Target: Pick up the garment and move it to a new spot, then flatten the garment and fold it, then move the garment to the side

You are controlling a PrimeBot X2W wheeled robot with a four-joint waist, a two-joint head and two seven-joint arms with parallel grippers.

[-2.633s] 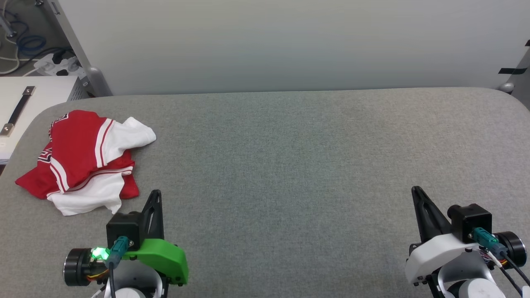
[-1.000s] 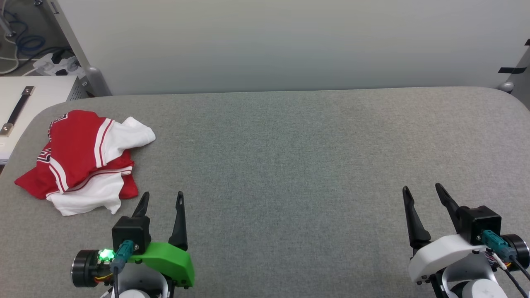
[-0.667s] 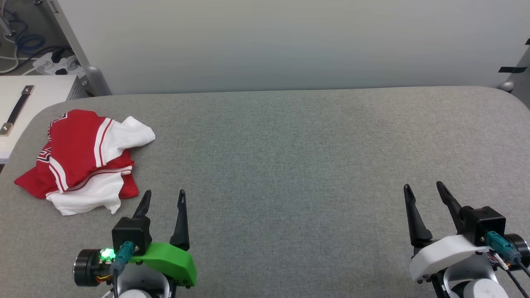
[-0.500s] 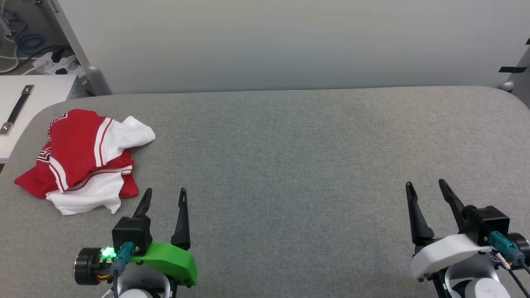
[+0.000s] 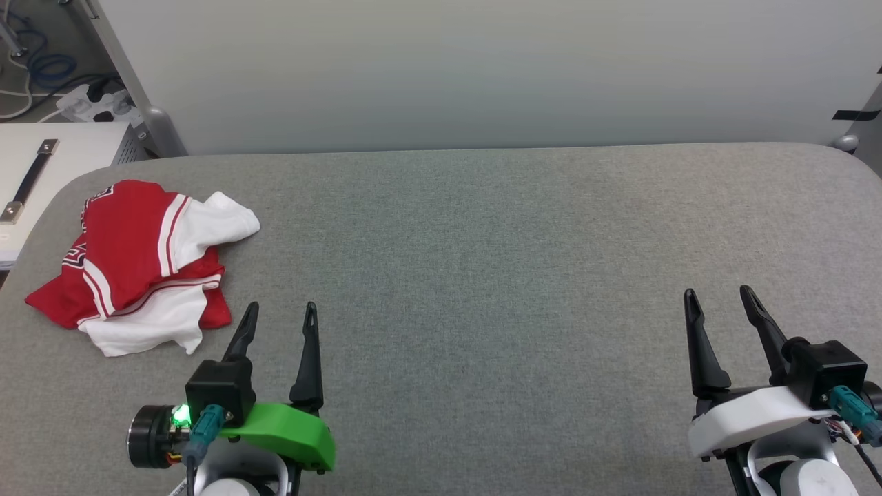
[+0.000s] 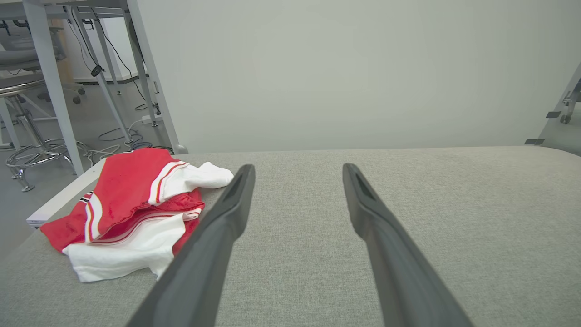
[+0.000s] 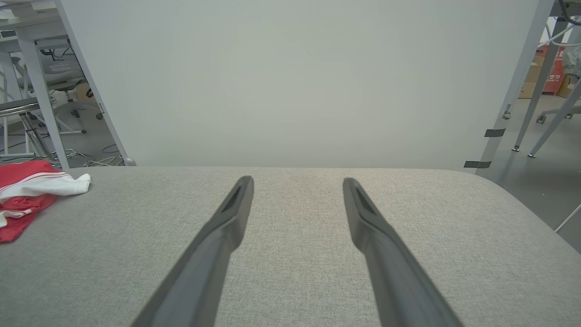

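We count one garment (image 5: 138,265) on one grey table (image 5: 482,275). Grippers: two, the left gripper (image 5: 282,308) and the right gripper (image 5: 717,292); we note two dark fingers (image 5: 308,358) on each, four in all. Wrist covers: two, one green cover (image 5: 289,430) and one white cover (image 5: 751,413). One green lamp (image 5: 180,415), lit. Off the table we log one white cabinet (image 5: 69,148) with one black strap (image 5: 31,180), one coil of blue cable (image 5: 47,65), and two strips of black tape (image 7: 494,132).

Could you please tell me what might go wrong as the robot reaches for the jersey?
1. The garment lies bunched in overlapping layers, so the open left gripper might pinch only a sleeve and lift it unevenly.
2. It sits by the left edge of the table; a nudge could push it off.
3. The open right gripper is far across the table, so probably slow to help.
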